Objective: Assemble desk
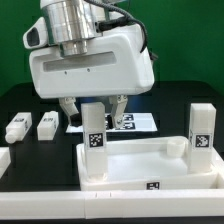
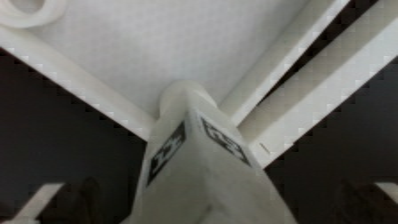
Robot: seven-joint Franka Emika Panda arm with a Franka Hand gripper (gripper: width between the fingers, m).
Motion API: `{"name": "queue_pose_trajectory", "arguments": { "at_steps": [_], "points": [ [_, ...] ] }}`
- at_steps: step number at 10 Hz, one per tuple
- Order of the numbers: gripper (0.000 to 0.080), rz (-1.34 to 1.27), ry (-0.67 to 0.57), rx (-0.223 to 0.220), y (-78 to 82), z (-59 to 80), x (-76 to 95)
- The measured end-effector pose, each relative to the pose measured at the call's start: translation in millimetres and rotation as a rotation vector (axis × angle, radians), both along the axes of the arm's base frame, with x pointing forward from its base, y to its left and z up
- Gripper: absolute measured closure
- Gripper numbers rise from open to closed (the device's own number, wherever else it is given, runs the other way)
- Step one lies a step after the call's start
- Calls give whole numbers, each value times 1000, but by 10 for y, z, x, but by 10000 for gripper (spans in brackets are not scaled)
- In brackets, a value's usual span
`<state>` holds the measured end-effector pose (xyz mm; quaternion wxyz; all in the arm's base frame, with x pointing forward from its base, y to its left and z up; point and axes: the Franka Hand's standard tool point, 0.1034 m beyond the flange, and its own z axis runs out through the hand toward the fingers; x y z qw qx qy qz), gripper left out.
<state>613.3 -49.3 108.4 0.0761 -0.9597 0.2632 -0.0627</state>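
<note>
The white desk top [image 1: 150, 168], a tray with a raised rim, lies at the front of the black table. One white tagged leg [image 1: 93, 128] stands upright in its near corner on the exterior view's left. A second leg [image 1: 201, 130] stands upright in the corner on the right. My gripper [image 1: 95, 110] hangs over the first leg, open, with a finger on each side and a gap to the leg. In the wrist view that leg [image 2: 199, 150] rises between the fingers [image 2: 68, 203] and the tray floor [image 2: 160, 50] lies beyond it. Two loose legs [image 1: 17, 127] [image 1: 47, 124] lie on the table.
The marker board [image 1: 133, 122] lies flat behind the desk top, partly hidden by my gripper fingers and the first leg. The two loose legs rest side by side toward the exterior view's left. A small white piece [image 1: 4, 160] shows at that view's left edge.
</note>
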Motion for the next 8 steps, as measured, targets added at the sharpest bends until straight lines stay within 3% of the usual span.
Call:
{"name": "queue_pose_trajectory", "arguments": {
  "at_steps": [2, 5, 7, 8],
  "points": [
    [151, 504, -38, -120, 71, 39, 18],
    [177, 488, -35, -117, 74, 31, 15],
    [504, 381, -25, -101, 69, 27, 14],
    [504, 311, -20, -95, 29, 27, 15]
  ]
}}
